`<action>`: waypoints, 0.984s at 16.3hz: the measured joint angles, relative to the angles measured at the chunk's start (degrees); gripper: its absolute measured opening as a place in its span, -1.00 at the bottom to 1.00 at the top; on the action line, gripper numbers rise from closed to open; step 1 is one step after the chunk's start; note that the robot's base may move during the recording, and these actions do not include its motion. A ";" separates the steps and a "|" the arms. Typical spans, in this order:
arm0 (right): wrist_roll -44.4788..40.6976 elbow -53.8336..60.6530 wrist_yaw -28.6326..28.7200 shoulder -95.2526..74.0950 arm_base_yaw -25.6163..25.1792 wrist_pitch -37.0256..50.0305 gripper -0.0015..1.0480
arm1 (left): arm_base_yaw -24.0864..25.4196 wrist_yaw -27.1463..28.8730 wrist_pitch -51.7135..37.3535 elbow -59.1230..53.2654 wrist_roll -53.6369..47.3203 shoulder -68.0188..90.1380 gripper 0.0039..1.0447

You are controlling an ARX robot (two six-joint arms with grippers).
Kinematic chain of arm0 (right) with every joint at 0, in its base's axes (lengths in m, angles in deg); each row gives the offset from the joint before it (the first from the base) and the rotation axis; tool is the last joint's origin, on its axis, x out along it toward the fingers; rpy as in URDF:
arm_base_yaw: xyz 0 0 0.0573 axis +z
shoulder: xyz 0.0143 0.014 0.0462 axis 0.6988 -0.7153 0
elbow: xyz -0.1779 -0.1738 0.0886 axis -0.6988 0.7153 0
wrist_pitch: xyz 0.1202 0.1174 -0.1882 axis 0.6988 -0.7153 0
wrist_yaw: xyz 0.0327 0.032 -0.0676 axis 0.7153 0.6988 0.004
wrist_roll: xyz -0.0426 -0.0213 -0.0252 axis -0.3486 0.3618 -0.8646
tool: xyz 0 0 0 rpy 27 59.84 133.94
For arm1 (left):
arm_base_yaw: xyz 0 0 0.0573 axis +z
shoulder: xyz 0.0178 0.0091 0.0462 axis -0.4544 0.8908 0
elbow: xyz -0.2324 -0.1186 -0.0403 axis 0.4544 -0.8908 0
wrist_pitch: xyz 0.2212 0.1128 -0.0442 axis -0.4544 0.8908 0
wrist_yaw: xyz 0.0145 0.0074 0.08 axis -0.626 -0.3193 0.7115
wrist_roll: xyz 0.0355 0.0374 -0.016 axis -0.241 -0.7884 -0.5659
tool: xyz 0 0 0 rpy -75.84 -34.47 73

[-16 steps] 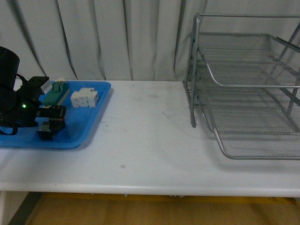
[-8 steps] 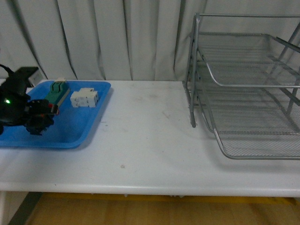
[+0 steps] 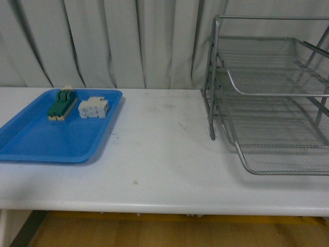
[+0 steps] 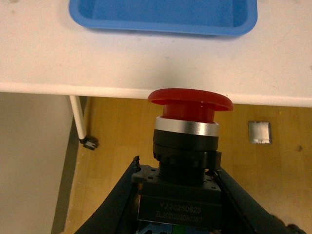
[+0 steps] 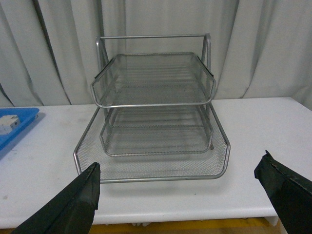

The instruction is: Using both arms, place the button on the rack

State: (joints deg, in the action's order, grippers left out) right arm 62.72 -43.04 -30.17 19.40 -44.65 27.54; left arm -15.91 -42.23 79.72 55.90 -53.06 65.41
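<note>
In the left wrist view my left gripper (image 4: 178,195) is shut on the button (image 4: 187,141): red mushroom cap, silver ring, black neck, dark blocky body between the fingers. It hangs off the table's front edge, over the wooden floor. Neither arm shows in the front view. The silver wire-mesh rack (image 3: 267,92) stands at the table's right. In the right wrist view the rack (image 5: 153,112) faces my open, empty right gripper (image 5: 178,195), whose fingers (image 5: 80,204) spread wide before the lowest tier.
A blue tray (image 3: 31,141) at the table's left holds a green-and-cream switch block (image 3: 62,102) and a white terminal block (image 3: 93,107). The tray's near end (image 4: 163,22) and the table edge show in the left wrist view.
My left arm has pulled back out of the front view, taking the button off the blue tray. The tray now holds only the two blocks.
</note>
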 joint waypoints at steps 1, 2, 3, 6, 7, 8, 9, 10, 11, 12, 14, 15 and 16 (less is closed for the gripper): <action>0.00 0.00 0.00 0.00 0.00 0.00 0.87 | -0.09 -0.07 0.15 -1.40 -0.02 -6.86 -0.31; 0.00 0.00 0.00 0.00 0.00 0.00 0.87 | -0.20 -0.15 -0.94 -0.59 -0.02 -8.50 -0.31; 0.00 0.00 0.00 0.00 0.00 -0.02 0.87 | -0.24 -0.15 -1.03 -0.11 -0.02 -8.57 -0.31; -0.02 0.00 0.09 0.00 0.00 0.02 0.87 | -0.24 -0.09 -0.35 -0.31 -0.02 -7.56 -0.31; -0.02 0.00 0.09 0.00 0.00 0.07 0.87 | -0.22 0.00 -0.50 -0.31 -0.02 -7.61 -0.31; 0.00 0.00 0.07 0.00 0.00 -0.02 0.87 | 0.02 0.28 -0.50 -0.31 -0.02 -7.61 -0.31; -0.02 0.00 0.04 0.00 0.00 -0.13 0.87 | -0.09 0.04 -0.50 -0.31 -0.02 -7.61 -0.31; -0.02 0.00 0.04 0.00 0.00 -0.02 0.87 | -0.17 0.04 -0.48 -0.31 -0.04 -7.63 -0.31; -0.02 0.00 0.04 0.00 0.00 0.09 0.87 | -0.17 0.09 -0.48 -0.31 -0.04 -7.63 -0.31; 0.00 0.00 0.04 0.00 0.00 0.04 0.87 | -0.13 0.11 -0.48 -0.31 -0.02 -7.63 -0.31; -0.02 0.00 0.04 0.00 0.00 0.02 0.87 | -0.13 0.04 -0.50 -0.31 -0.04 -7.72 -0.31; -0.02 0.00 0.04 0.00 0.00 0.02 0.87 | -0.17 0.00 -0.48 -0.31 -0.04 -7.72 -0.31; -0.02 0.00 0.04 0.00 0.00 0.02 0.87 | -0.17 0.00 -0.50 -0.31 -0.04 -7.72 -0.31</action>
State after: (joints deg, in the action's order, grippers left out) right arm 62.69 -43.04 -30.13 19.40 -44.65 27.56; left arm -16.09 -42.23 79.22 55.60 -53.11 57.69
